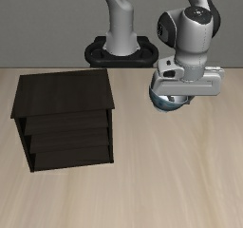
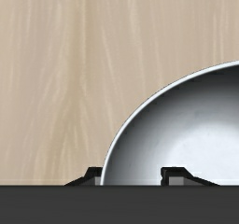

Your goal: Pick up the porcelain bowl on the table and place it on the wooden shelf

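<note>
Porcelain bowl (image 2: 187, 125) appears to rest on the table (image 1: 180, 184), to the exterior view's right of the wooden shelf (image 1: 65, 94) and apart from it. Gripper (image 2: 133, 175) hangs low over the bowl's edge with its fingers spread, one outside the rim and one inside, nothing pinched. Probably a rim grasp, since the bowl looks too broad to span whole. The shelf's flat top looks like the easiest landing.
</note>
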